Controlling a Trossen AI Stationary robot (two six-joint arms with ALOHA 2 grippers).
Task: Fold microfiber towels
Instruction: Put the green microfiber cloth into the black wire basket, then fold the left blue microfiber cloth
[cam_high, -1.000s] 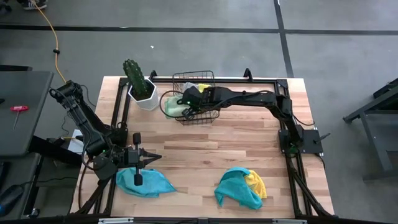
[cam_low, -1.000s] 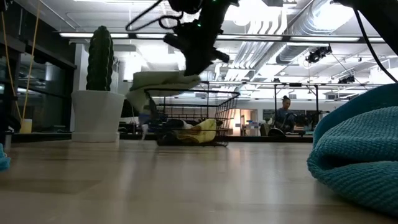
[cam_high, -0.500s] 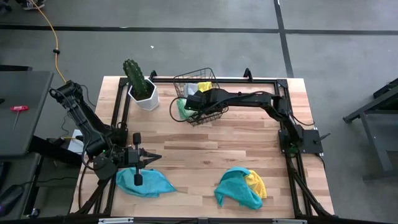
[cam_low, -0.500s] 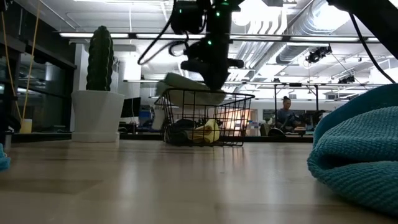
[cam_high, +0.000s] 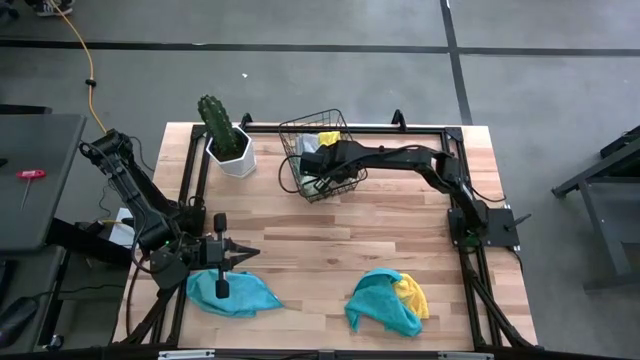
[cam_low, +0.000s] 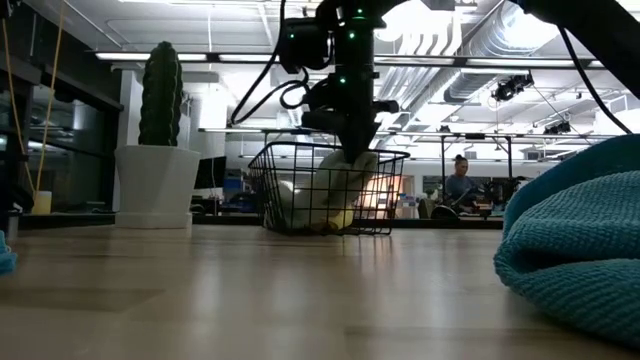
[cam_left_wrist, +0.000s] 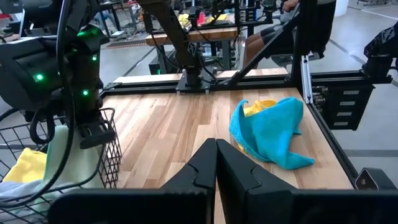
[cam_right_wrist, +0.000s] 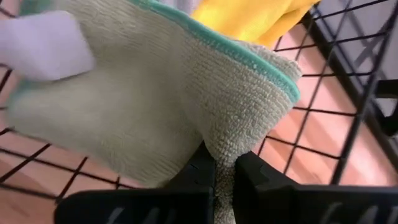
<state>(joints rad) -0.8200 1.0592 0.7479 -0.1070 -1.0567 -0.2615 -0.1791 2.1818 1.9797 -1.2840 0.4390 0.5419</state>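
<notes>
The right gripper (cam_right_wrist: 214, 180) was clamped shut on a fold of the light green towel (cam_right_wrist: 155, 99), with the cloth bunched between its dark fingers inside the black wire basket (cam_high: 312, 160). Just past the pinch, the towel's looped pile spread out soft and nubbly, edged by a teal stitched hem, and a yellow towel (cam_right_wrist: 249, 18) lay directly beyond it among the basket wires.

The likeliest trouble, as I judged it, sat right there: the pile could snag on the thin wire grid, so a lift might drag the light basket along or tip it (it looked easy to shift). The pinch also held only a small fold, so the limp cloth might slip free, or the yellow towel might cling and ride up with it.

Farther from that gripper, across the smooth pale wood table (cam_high: 340, 235), a crumpled teal towel (cam_high: 380, 300) lay heaped over another yellow one, both unfolded. The left gripper (cam_high: 245, 254) waited well apart, its fingers closed on nothing, just beside a second rumpled teal towel (cam_high: 235, 295). Well to the left of the basket stood a ribbed green cactus (cam_high: 215, 120) in a white faceted pot.
</notes>
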